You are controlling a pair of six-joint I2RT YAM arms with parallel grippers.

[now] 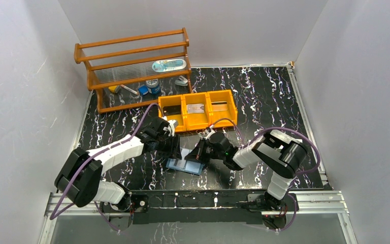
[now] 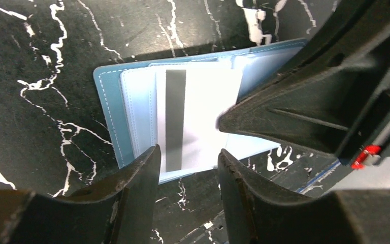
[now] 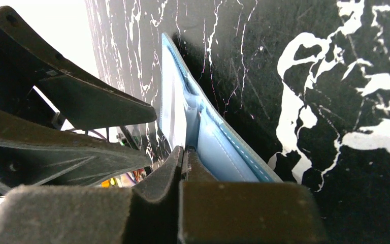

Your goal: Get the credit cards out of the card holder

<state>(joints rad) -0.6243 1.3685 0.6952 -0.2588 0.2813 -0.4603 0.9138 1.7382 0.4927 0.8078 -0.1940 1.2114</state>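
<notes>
Pinching the open card holder is the job of my right fingers. They are closed flat against each other on its light blue inner edge, and I judge this is to stop the holder sliding on the tabletop when a card is drawn out. I cannot tell whether they catch only the holder or a card edge as well.

The holder lies opened out just in front of my two bases, between the arms. A white card with a dark grey stripe down it sits in the pocket, and its near end reaches past the pocket's lip towards me.

My left fingers hang low over that end, parted by a narrow gap and holding nothing. One finger stands on each side of the card's near edge, lined up so that closing them would take the card across its short end. From the left wrist view, the tip of the right fingers touches the card's far side, so the two sets are crowded close together here.

The orange tray stands just beyond the holder, a likely place for cards once out. By my reading the pull has not begun: the grip must be made first, then a straight draw along the pocket so the thin card does not bend.
</notes>
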